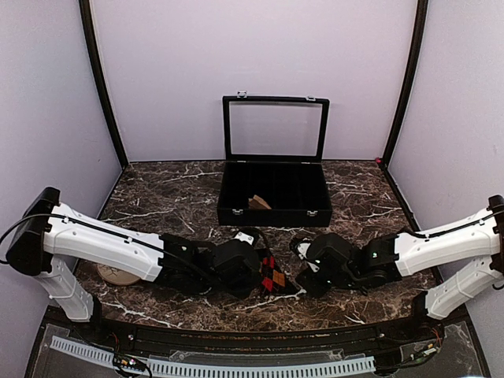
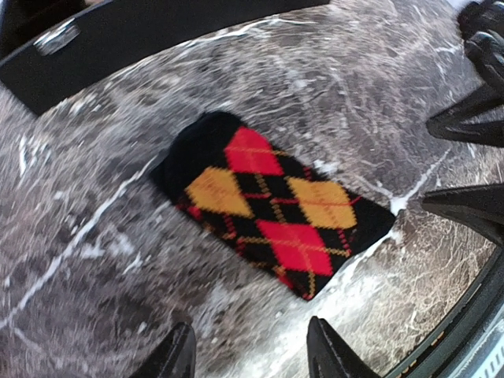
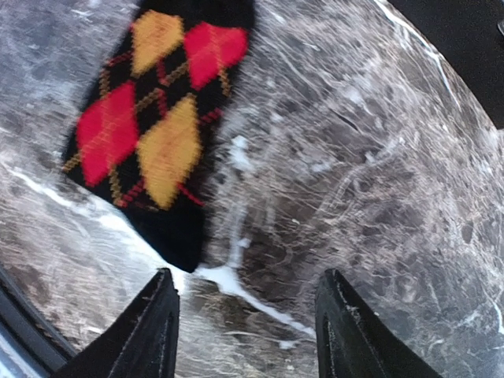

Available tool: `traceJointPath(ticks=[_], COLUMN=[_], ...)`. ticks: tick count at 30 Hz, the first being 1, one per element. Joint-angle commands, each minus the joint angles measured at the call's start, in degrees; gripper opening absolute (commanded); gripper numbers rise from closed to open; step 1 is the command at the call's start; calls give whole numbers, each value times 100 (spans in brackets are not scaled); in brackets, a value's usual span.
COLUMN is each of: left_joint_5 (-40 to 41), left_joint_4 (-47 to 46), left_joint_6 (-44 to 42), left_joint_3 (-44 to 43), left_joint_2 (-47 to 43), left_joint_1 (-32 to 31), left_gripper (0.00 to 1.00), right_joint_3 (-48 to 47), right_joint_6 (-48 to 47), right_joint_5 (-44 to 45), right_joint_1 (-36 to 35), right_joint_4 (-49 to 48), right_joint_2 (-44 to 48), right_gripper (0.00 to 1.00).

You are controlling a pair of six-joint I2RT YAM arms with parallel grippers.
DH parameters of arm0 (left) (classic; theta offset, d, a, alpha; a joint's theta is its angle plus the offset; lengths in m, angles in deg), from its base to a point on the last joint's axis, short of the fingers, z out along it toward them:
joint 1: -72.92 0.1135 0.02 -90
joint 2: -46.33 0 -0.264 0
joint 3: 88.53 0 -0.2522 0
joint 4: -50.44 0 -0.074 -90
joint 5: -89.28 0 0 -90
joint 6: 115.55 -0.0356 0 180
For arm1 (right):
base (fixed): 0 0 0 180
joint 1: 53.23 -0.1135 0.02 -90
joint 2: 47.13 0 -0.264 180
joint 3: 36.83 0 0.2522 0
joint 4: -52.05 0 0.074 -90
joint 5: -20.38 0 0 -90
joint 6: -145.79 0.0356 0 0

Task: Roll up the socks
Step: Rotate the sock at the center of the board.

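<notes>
We see the argyle sock flat on the bench, between both arms. Left jaws released, empty, sock just ahead. Right jaws released, empty, sock near. Tan sock in black case.

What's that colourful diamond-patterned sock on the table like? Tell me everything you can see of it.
The argyle sock looks like soft knit: black, with red and orange diamonds crossed by thin lines, and plain black at both ends, one of them rounded. It lies flat as a short oblong, not rolled, on the dark marbled table, towards its front edge. The left hand and right hand hover open on either side, neither gripping it.
</notes>
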Motion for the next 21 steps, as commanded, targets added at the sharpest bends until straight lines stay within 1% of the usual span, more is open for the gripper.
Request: traceJointPath(ticks=[1, 5, 9, 16, 21], left_joint_5=[-41, 1, 65, 112, 146], left_joint_4=[-159, 13, 239, 321, 321], left_joint_6=[-1265, -1654, -1681, -1512, -1407], left_joint_3=[-580, -1273, -1710, -1675, -1423], left_joint_2=[505, 1128, 1549, 1579, 1412], left_joint_1=[-39, -39, -42, -39, -38], left_gripper=[51, 51, 50, 50, 50], right_joint_3=[187, 216, 35, -15, -84], right_joint_6=[43, 154, 267, 472, 572], right_joint_5=[7, -78, -21, -381, -797], right_joint_1=[240, 373, 411, 411, 405], right_joint_4=[6, -86, -9, -182, -375], right_joint_2=[47, -235, -665, -974, -1108], right_gripper=[52, 47, 42, 42, 40])
